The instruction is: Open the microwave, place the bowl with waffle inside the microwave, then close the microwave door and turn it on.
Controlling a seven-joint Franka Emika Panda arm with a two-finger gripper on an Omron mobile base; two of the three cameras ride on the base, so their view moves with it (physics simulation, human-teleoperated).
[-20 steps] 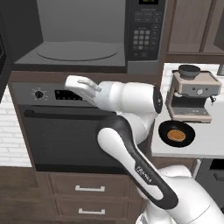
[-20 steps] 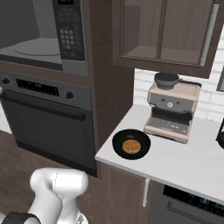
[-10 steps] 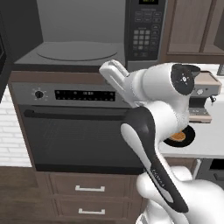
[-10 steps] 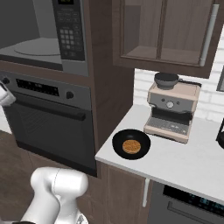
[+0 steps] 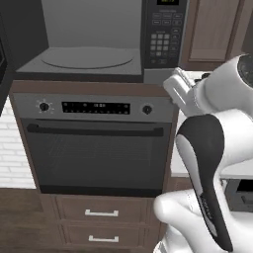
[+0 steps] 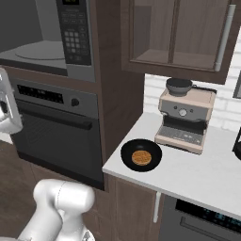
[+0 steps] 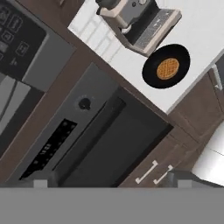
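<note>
Microwave [image 5: 89, 59] standing open at 12 o'clock in the left base view, round turntable [image 5: 86, 57] exposed in the cavity, keypad panel [image 5: 164, 34] along its right side. Microwave door swung out of the opening, a dark edge of it at 9 o'clock against the left border [image 5: 4, 59]. Wall oven [image 5: 94, 143] directly beneath, long bar handle across its dark door, two drawers below.

Bowl with waffle [image 6: 141, 156] resting on the white table [image 6: 207, 174] at 6 o'clock in the right base view, just in front and to the left of the coffee machine [image 6: 184, 115], apart from it. Golden gridded waffle lying flat in the black bowl. Same bowl seen at 1 o'clock in the hand view, well apart from the jaws.

Gripper [image 7: 109, 180] raised in front of the oven's upper right corner, jaws spread wide and holding nothing, finger tips barely visible at 6 o'clock in the hand view. White arm filling the lower right of the left base view.
</note>
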